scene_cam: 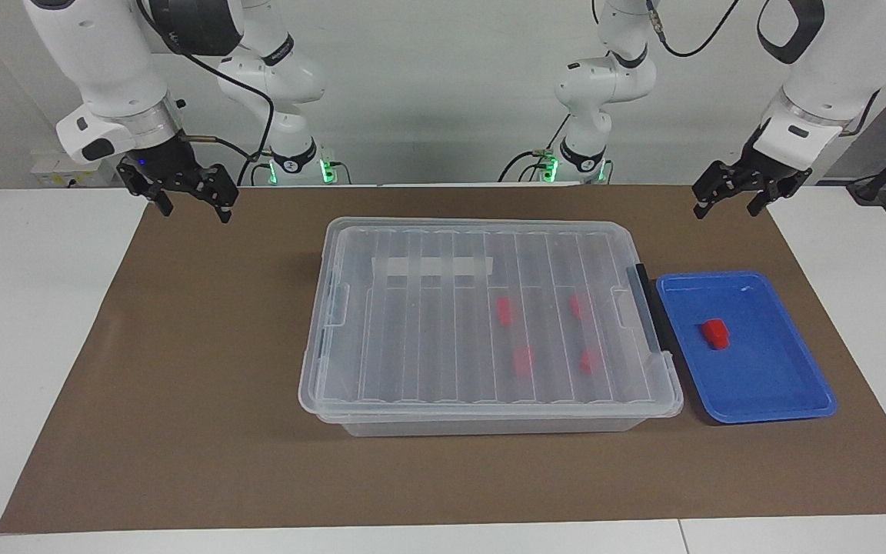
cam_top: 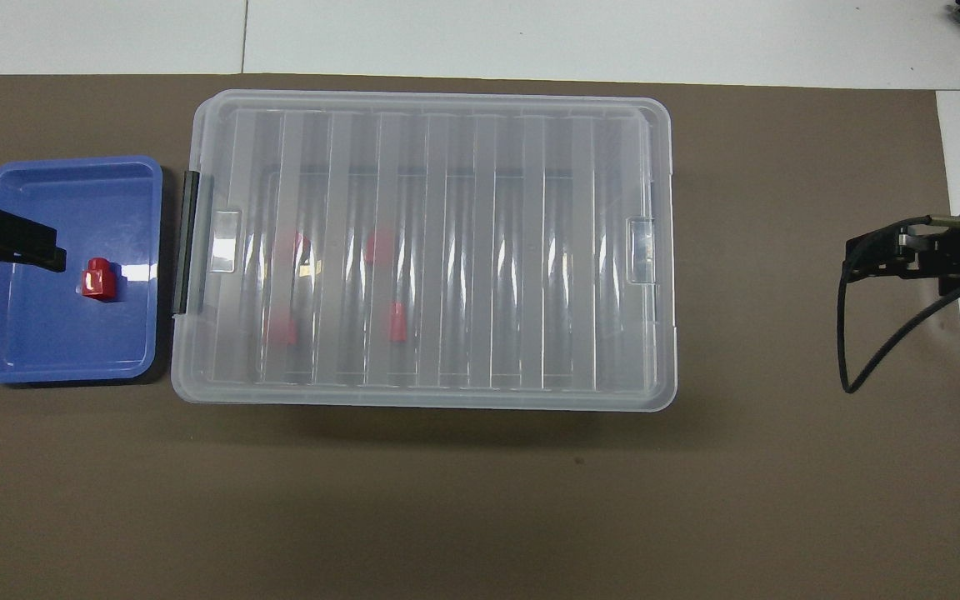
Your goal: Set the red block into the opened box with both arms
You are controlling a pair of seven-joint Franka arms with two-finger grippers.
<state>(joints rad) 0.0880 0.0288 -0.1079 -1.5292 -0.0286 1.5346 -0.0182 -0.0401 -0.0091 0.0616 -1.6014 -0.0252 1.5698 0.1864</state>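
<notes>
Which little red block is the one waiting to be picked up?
Find the big clear box with its lid on, mid-table. Beside it, at the left arm's end, sits a blue tray. The red block lying alone in the tray is it; the four others show blurred through the lid.

A small red block (scene_cam: 715, 333) lies in the blue tray (scene_cam: 781, 385), just beside the clear lidded box (scene_cam: 412, 323), whose ribbed lid is closed.

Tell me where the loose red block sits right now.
The red block lies in the blue tray, beside the box at the left arm's end of the table, touched by neither claw.
</notes>
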